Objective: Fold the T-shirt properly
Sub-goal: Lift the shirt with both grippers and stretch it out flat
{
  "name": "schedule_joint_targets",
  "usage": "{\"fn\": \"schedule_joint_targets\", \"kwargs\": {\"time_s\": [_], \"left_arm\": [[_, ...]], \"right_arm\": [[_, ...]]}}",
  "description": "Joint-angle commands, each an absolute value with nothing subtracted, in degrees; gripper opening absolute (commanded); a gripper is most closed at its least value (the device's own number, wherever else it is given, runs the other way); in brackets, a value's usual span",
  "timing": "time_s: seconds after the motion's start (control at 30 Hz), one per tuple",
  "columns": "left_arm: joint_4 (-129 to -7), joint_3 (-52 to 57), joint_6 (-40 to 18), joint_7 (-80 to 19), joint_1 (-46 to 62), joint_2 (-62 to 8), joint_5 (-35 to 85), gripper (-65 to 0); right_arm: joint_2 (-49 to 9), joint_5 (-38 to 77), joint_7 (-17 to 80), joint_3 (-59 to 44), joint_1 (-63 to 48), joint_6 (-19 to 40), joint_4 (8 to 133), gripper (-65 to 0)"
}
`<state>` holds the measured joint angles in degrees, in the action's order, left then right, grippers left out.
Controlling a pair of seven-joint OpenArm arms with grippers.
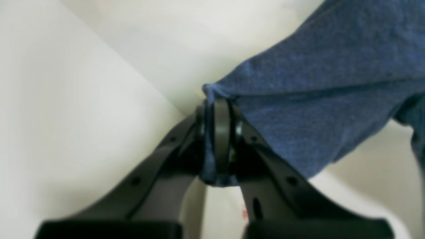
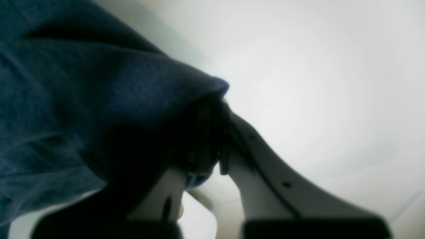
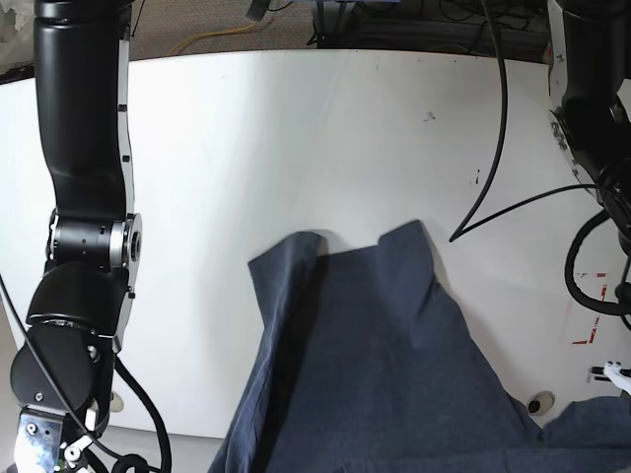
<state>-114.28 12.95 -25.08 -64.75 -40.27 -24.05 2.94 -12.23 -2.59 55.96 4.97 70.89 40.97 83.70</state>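
The T-shirt (image 3: 375, 365) is dark heathered navy. It lies partly on the white table (image 3: 296, 148), with two corners pointing to the far side, and runs off the bottom of the base view. In the left wrist view my left gripper (image 1: 217, 109) is shut on a bunched edge of the T-shirt (image 1: 315, 93), which stretches away up and right. In the right wrist view my right gripper (image 2: 212, 109) is shut on a corner of the T-shirt (image 2: 83, 99), which drapes to the left. Neither gripper's hold on the T-shirt shows in the base view.
The right-wrist arm (image 3: 84, 197) rises along the left side of the base view, and the left-wrist arm (image 3: 592, 89) stands at the upper right. A black cable (image 3: 493, 148) hangs over the table's right part. Red marks (image 3: 592, 325) lie near the right edge.
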Motion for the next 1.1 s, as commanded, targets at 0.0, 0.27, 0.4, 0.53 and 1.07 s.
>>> {"fn": "schedule_joint_targets", "kwargs": {"time_s": [0.0, 0.27, 0.4, 0.53, 1.07], "left_arm": [[-114.86, 13.41, -25.89, -66.51, -46.29, -25.71, 0.92, -64.9], [-115.21, 13.23, -33.63, -74.68, -54.37, -25.19, 1.01, -64.9], [-115.38, 11.30, -39.43, -77.23, -53.41, -22.20, 1.01, -64.9], [-115.38, 11.30, -40.00, -79.16, -49.19, -19.65, 1.01, -65.0], [-115.38, 10.86, -40.00, -78.81, -12.70, -7.87, 1.01, -65.0]], "right_arm": [[-12.62, -4.18, 56.04, 4.53, 74.80, 40.00, 84.53, -65.0], [-13.14, -3.74, 59.30, 4.09, 74.33, 40.00, 86.81, -65.0], [-14.37, -3.56, 60.26, 0.75, 68.09, 40.00, 90.86, -65.0], [-14.81, -4.09, 60.35, -0.48, 59.74, 40.00, 95.08, -65.0], [-14.46, -3.56, 60.18, -17.10, 23.08, 40.00, 104.04, -65.0]]}}
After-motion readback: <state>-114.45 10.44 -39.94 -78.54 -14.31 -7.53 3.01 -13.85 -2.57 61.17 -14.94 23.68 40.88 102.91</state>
